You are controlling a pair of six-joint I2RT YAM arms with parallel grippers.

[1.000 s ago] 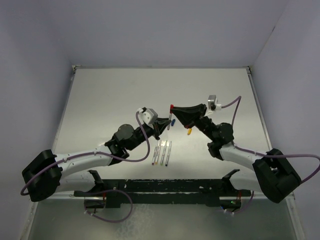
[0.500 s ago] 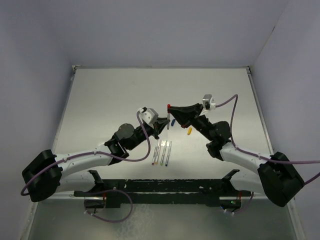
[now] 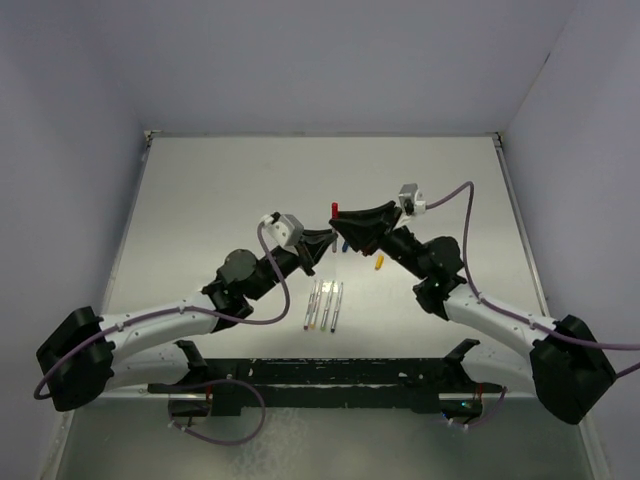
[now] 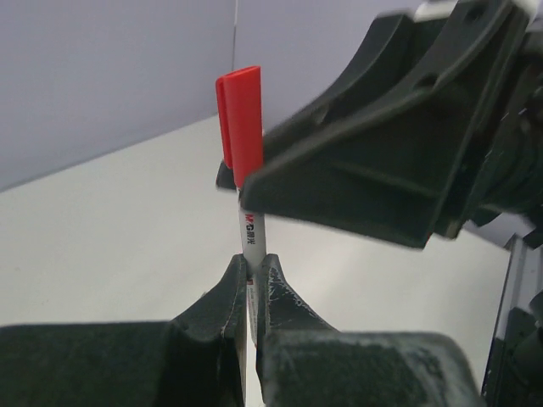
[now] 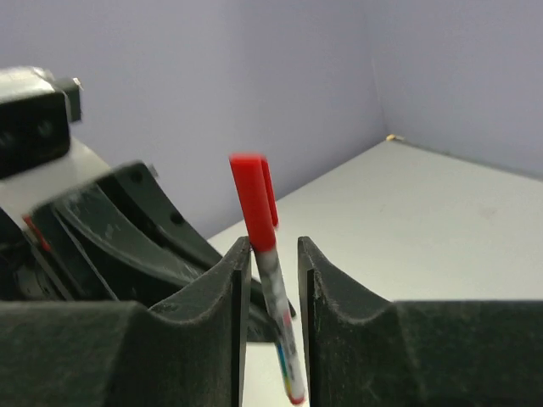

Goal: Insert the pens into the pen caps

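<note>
Two robot arms reach inward over a pale grey worktop (image 3: 220,190) in the overhead view, and their tips meet slightly toward 12 o'clock from its middle. The left gripper (image 3: 327,241) comes in from 8 o'clock and the right gripper (image 3: 341,219) from 4 o'clock. A red cap (image 3: 334,206) pokes up at the spot where they meet. A blue cap (image 3: 345,243) lies on the worktop just toward 5 o'clock from that spot, and a yellow-orange cap (image 3: 379,263) lies farther out toward 4 o'clock. A short row of loose pens (image 3: 323,305) lies side by side toward 6 o'clock, each pointing from 12 to 6; their exact count is hard to make out. From the left wrist camera, the left gripper's two dark fingers (image 4: 284,297) are pressed together on the lower barrel of the held pen (image 4: 252,237). This pen stands upright, its white barrel printed with small letters and the red cap seated on its upper end. The right gripper's dark body fills the view toward 2 o'clock, crossing just beside the cap. From the right wrist camera, the right gripper's fingers (image 5: 327,284) are spread slightly wider than the barrel. The pen leans between them, touching only the finger toward 9 o'clock, with a gap on the other side. The left gripper shows as a blurred dark shape toward 9 o'clock.
</note>
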